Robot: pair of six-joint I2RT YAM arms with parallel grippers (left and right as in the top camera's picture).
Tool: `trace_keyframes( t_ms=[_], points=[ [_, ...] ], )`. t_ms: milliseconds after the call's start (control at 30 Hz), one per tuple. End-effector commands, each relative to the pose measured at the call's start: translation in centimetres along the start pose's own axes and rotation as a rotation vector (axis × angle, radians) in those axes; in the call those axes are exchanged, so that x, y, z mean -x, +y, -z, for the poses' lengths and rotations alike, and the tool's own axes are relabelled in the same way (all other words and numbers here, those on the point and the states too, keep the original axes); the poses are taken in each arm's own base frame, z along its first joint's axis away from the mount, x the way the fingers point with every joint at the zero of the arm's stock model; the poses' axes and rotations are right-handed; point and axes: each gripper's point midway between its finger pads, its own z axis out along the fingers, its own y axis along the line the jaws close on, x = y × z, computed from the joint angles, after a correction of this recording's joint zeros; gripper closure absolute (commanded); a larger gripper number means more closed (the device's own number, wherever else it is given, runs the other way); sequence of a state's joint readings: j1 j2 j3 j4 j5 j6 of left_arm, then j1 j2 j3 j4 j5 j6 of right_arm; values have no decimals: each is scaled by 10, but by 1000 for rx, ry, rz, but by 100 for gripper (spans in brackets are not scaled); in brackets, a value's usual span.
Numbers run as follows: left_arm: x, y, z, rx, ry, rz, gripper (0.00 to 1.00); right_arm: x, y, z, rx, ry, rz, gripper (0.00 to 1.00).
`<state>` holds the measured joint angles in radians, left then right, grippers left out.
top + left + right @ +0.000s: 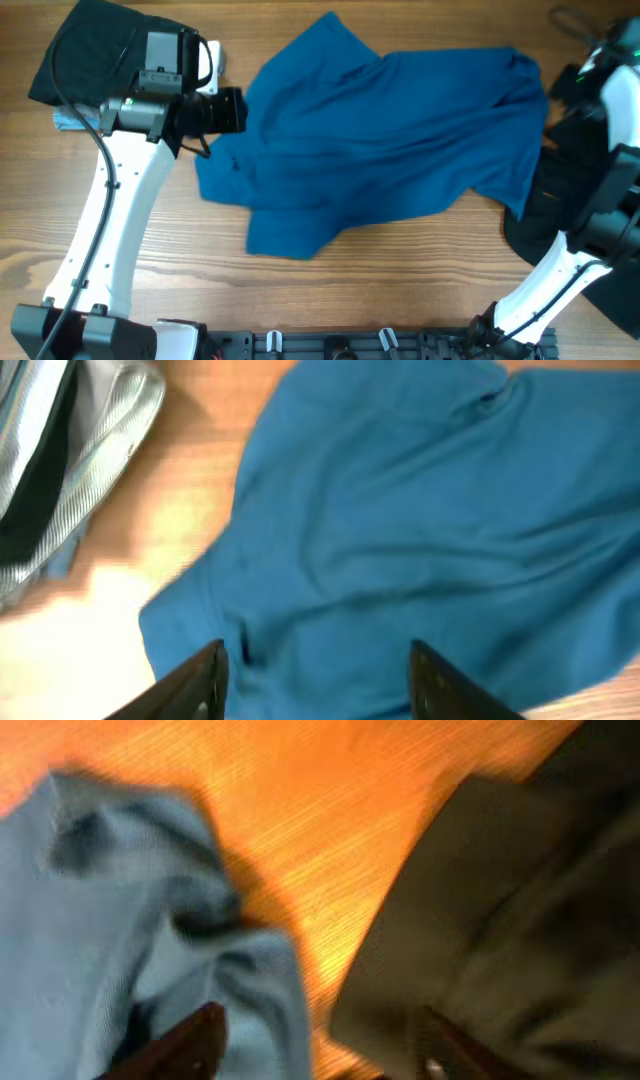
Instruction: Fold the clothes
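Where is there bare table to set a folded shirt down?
Bare table runs along the near edge below the blue shirt, with another strip along the far edge. Crowded: black garment far left, dark clothing at right.

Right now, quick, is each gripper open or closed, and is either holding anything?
Left gripper: open, holding nothing, over the blue shirt.
Right gripper: open, holding nothing, over the table between shirt and dark garment.
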<state>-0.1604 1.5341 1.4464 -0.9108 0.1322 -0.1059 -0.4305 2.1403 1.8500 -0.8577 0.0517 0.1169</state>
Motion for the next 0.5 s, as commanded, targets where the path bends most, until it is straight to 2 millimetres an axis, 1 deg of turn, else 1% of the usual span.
trace_keyframes(
  t_ms=[0, 33, 67, 100, 133, 167, 200, 233, 267, 300, 367, 467],
  points=[
    [-9, -7, -37, -22, 39, -95, 41, -10, -4, 17, -42, 58, -11, 33],
    [-10, -8, -45, -25, 45, -99, 41, -22, -6, 18, -50, 106, -38, 33],
    [-13, -11, -62, -27, 69, -107, 44, -48, -12, 15, -77, 205, -130, 51],
    [-15, -11, -70, -28, 83, -109, 45, -62, -15, 12, -94, 254, -180, 65],
    [-19, -11, -78, -27, 100, -110, 47, -79, -18, 7, -112, 305, -215, 76],
    [-24, -11, -87, -25, 125, -110, 50, -95, -21, 1, -128, 345, -235, 81],
    [-30, -9, -95, -21, 155, -108, 55, -114, -26, -8, -147, 391, -271, 85],
    [-33, -9, -99, -18, 170, -106, 56, -126, -32, -14, -165, 415, -299, 89],
    [-36, -8, -101, -16, 184, -105, 58, -140, -42, -20, -196, 441, -345, 96],
    [-37, -8, -101, -16, 187, -104, 59, -147, -48, -22, -210, 453, -372, 96],
    [-37, -8, -101, -16, 186, -104, 59, -162, -71, -30, -228, 477, -438, 96],
    [-37, -8, -101, -16, 187, -105, 57, -176, -109, -42, -257, 472, -508, 96]
  ],
)
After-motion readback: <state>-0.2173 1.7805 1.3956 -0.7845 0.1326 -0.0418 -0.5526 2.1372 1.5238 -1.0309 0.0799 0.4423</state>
